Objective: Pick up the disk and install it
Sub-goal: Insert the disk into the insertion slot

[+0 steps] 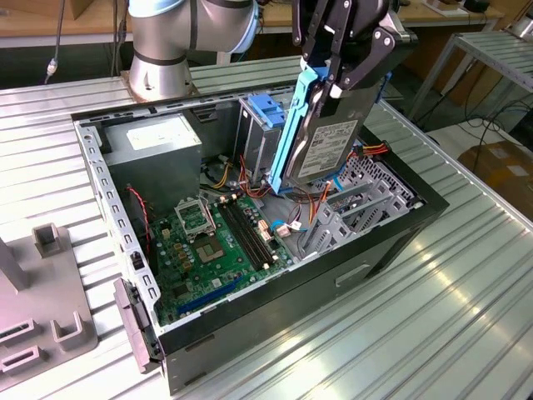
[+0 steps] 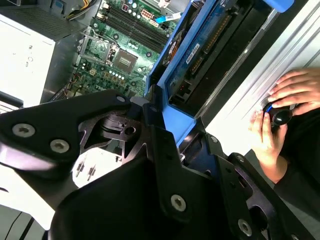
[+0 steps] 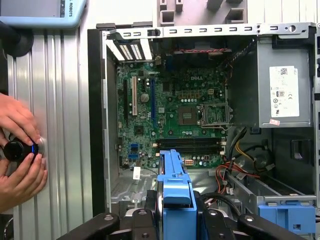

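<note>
The disk (image 1: 329, 146) is a grey metal drive in a bright blue carrier rail. It hangs on edge, tilted, above the open computer case (image 1: 275, 292), its lower end clear above the cables near the grey drive cage (image 1: 260, 125). My gripper (image 1: 335, 77) is shut on the disk's upper end. In the second wrist view the disk (image 2: 210, 47) runs away from the gripper (image 2: 167, 125) over the motherboard. In the first wrist view the blue carrier (image 3: 175, 180) sticks out from between the black fingers (image 3: 142, 222).
Inside the case lie a green motherboard (image 1: 218, 237), a power supply (image 1: 158, 142) and red and orange cables (image 1: 312, 200). A blue latch (image 3: 287, 212) tops the drive cage. A person's hands (image 3: 20, 150) rest on a black knob beside the case. Grey fixtures (image 1: 42, 317) stand at the exterior view's left.
</note>
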You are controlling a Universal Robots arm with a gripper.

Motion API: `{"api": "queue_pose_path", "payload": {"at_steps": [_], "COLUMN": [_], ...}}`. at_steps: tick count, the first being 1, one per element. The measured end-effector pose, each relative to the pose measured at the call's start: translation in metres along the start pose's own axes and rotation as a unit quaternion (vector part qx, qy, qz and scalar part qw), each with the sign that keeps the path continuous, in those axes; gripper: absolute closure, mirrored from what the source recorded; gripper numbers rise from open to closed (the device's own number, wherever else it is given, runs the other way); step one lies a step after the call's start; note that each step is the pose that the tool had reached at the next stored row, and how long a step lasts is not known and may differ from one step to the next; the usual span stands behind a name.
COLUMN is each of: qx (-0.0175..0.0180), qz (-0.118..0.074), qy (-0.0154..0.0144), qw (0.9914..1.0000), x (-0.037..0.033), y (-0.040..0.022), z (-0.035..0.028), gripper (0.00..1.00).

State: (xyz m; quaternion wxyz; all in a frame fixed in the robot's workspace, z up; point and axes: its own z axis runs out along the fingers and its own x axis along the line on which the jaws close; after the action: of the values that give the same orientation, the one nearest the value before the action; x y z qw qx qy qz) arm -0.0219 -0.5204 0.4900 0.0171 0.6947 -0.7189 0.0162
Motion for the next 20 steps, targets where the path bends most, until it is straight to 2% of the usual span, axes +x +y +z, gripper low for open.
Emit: {"api": "queue_pose_path", "payload": {"at_steps": [8,13,16,20], "qx": [0.0000,0.0000,0.0000,0.0000], "qz": [0.000,0.000,0.000,0.000], "qy": [0.0000,0.0000,0.0000,0.0001], "qw": [1.00000,1.00000,1.00000,1.00000], "x": [0.0000,0.0067,0.0099,0.0114], "y": [-0.0001,-0.0039,-0.0096,-0.0227], "z": [0.0000,0.0009,0.0018,0.0033], "gripper": [0.63,0.63,0.63,0.63]}}
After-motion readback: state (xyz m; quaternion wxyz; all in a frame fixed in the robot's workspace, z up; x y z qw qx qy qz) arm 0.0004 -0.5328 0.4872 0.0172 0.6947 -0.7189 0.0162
